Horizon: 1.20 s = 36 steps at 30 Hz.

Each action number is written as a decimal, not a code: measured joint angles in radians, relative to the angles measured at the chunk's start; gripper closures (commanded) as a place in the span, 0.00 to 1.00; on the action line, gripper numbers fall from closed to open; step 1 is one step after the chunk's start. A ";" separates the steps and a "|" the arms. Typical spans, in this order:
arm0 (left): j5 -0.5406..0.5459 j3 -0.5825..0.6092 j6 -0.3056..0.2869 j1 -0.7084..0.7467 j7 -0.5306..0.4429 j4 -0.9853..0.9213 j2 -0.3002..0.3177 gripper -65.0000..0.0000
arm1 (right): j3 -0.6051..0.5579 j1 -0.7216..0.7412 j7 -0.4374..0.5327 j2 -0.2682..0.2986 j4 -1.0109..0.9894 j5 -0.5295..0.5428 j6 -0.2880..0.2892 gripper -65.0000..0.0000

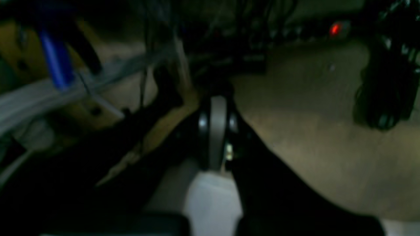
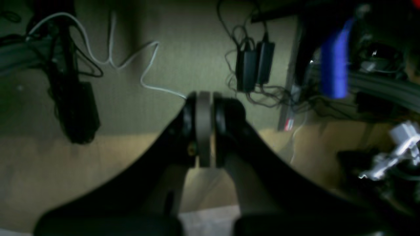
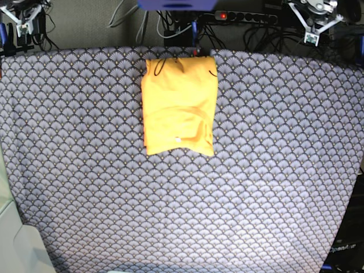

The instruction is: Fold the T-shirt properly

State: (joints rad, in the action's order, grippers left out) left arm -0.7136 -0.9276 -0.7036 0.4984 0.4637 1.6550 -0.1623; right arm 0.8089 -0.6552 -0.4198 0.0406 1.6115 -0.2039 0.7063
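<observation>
Lying folded into a compact rectangle, the T-shirt (image 3: 179, 105) rests at the far middle of the patterned surface (image 3: 273, 170). Left hand (image 1: 217, 131) and right hand (image 2: 204, 127) are both closed and empty, well apart from it

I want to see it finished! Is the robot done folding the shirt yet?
Nearly, it seems. The T-shirt lies as a folded rectangle on the patterned table, sleeves tucked in. Neither hand holds anything: left hand and right hand are shut, off the shirt. One more fold could remain.
</observation>
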 measured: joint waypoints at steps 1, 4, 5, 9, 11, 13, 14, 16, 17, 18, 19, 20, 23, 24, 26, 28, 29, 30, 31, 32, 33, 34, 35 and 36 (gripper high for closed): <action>0.001 0.000 0.000 0.000 -0.029 -0.020 0.001 1.00 | 0.020 0.028 0.036 -0.008 -0.040 -0.045 -0.003 1.00; 0.002 0.003 0.000 -0.009 -0.073 -0.102 -0.001 1.00 | 0.104 0.094 0.144 -0.036 -0.152 -0.137 -0.003 1.00; 0.004 0.003 0.000 -0.008 -0.081 -0.126 -0.004 1.00 | 0.134 0.109 0.183 -0.043 -0.188 -0.166 -0.003 1.00; 0.000 0.002 0.001 -0.009 -0.106 -0.217 0.001 1.00 | 0.216 0.149 0.304 -0.048 -0.338 -0.244 -0.005 1.00; 0.001 0.002 0.001 -0.015 -0.132 -0.279 0.001 1.00 | 0.222 0.163 0.377 -0.039 -0.441 -0.252 -0.008 1.00; 0.004 0.001 0.001 -0.031 -0.162 -0.351 0.002 1.00 | 0.221 0.178 0.414 -0.021 -0.539 -0.251 -0.004 1.00; -0.002 -0.001 0.001 -0.047 -0.164 -0.397 0.002 1.00 | 0.222 0.191 0.436 -0.006 -0.597 -0.256 -0.004 1.00; 0.002 0.001 0.005 -0.066 -0.207 -0.490 0.002 1.00 | 0.217 0.211 0.467 0.031 -0.710 -0.256 -0.005 1.00; 0.001 0.001 0.003 -0.070 -0.221 -0.522 0.001 1.00 | 0.219 0.222 0.485 0.044 -0.759 -0.258 -0.009 1.00; 0.001 0.000 0.003 -0.074 -0.256 -0.560 0.001 1.00 | 0.221 0.235 0.517 0.061 -0.822 -0.253 -0.009 1.00; 0.004 0.000 0.003 -0.080 -0.287 -0.603 0.002 1.00 | 0.219 0.249 0.534 0.077 -0.881 -0.252 -0.012 1.00; -0.003 0.000 0.005 -0.083 -0.313 -0.642 0.001 1.00 | 0.216 0.260 0.565 0.090 -0.936 -0.256 -0.012 1.00; -0.004 0.002 0.011 -0.099 -0.361 -0.776 0.006 1.00 | 0.180 0.280 0.669 0.132 -1.112 -0.276 -0.015 1.00; -0.005 0.000 0.012 -0.112 -0.366 -0.822 0.005 1.00 | 0.161 0.290 0.714 0.146 -1.179 -0.297 -0.016 1.00; 0.005 0.000 0.014 -0.140 -0.385 -0.926 0.011 1.00 | 0.138 0.314 0.792 0.162 -1.305 -0.343 -0.021 1.00; 0.010 0.000 0.021 -0.174 -0.407 -1.041 0.013 1.00 | 0.118 0.346 0.866 0.167 -1.425 -0.395 -0.021 1.00; 0.006 0.001 0.019 -0.188 -0.423 -1.098 0.014 1.00 | 0.100 0.360 0.883 0.171 -1.470 -0.416 -0.018 1.00; 0.015 -0.002 0.023 -0.201 -0.454 -1.158 0.028 1.00 | 0.079 0.376 0.888 0.171 -1.501 -0.437 -0.036 1.00; 0.010 0.000 0.024 -0.212 -0.491 -1.211 0.047 1.00 | 0.058 0.387 0.891 0.169 -1.518 -0.462 -0.082 1.00; 0.011 0.000 0.021 -0.225 -0.516 -1.272 0.066 1.00 | 0.043 0.401 0.887 0.170 -1.531 -0.478 -0.140 1.00; 0.014 0.000 0.040 -0.232 -0.547 -1.322 0.080 1.00 | 0.034 0.411 0.889 0.174 -1.542 -0.483 -0.189 1.00; 0.013 0.000 0.087 -0.246 -0.581 -1.381 0.094 1.00 | 0.022 0.422 0.895 0.179 -1.550 -0.505 -0.237 1.00; 0.012 0.000 0.134 -0.259 -0.604 -1.432 0.108 1.00 | 0.011 0.430 0.897 0.180 -1.558 -0.519 -0.281 1.00; 0.010 0.000 0.162 -0.274 -0.639 -1.486 0.122 1.00 | -0.003 0.436 0.898 0.173 -1.561 -0.523 -0.322 1.00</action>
State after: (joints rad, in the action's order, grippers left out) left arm -0.7040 -0.9276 -0.5415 0.2249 -0.1753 0.1688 -0.0402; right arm 0.8059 -0.2192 0.4786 0.2138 0.0509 -0.7273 0.3843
